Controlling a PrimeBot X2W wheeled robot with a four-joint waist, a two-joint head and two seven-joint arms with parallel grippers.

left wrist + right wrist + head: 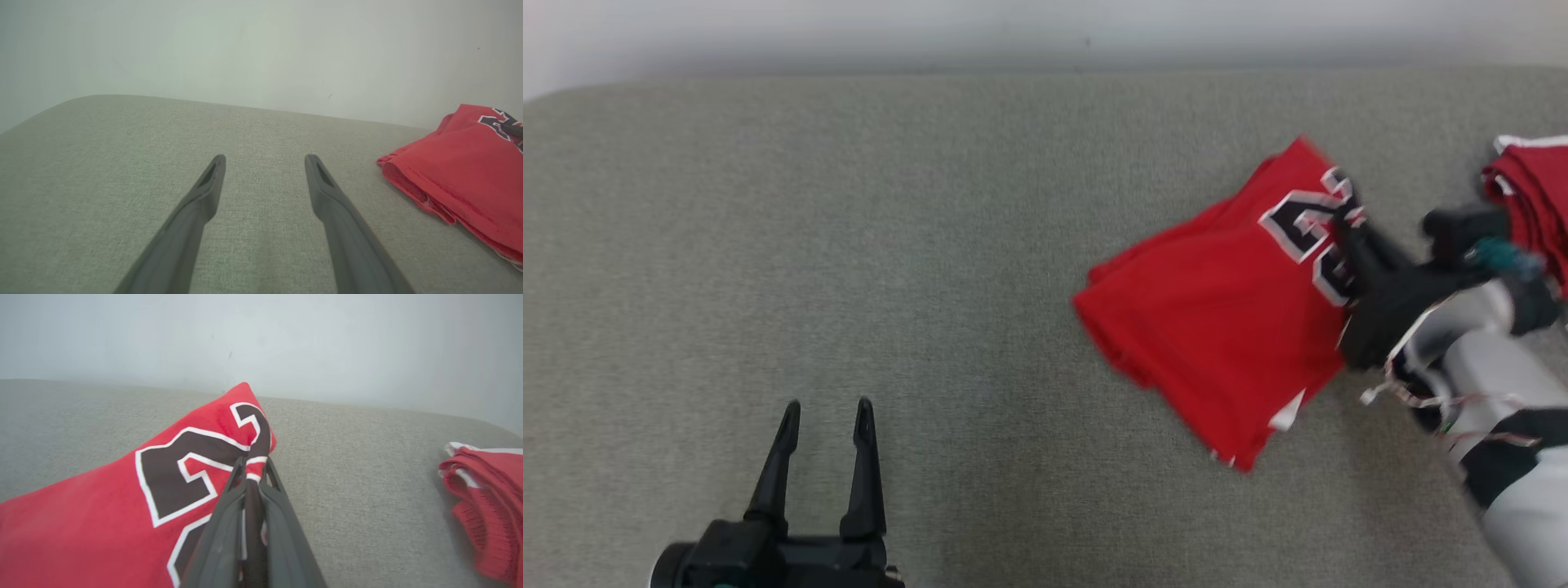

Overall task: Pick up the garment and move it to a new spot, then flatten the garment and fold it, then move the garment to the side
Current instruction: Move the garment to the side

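Note:
The garment [1217, 310] is a folded red jersey with black, white-edged numbers, lying on the grey padded surface at the right. My right gripper [1343, 224] is shut on its right edge by the numbers; in the right wrist view the cloth [143, 506] is pinched between the closed fingers [229, 514] of the right gripper [253, 467] and lifts slightly there. My left gripper [827, 408] stands open near the lower left, well clear of the jersey. The left wrist view shows the left gripper [265, 159] spread over bare fabric, with the garment [461, 163] at the right.
Another folded red garment [1531, 192] with white trim lies at the far right edge, also seen as the red pile [486, 506] in the right wrist view. The grey padded surface [849, 245] ends at a pale wall [1045, 33] behind.

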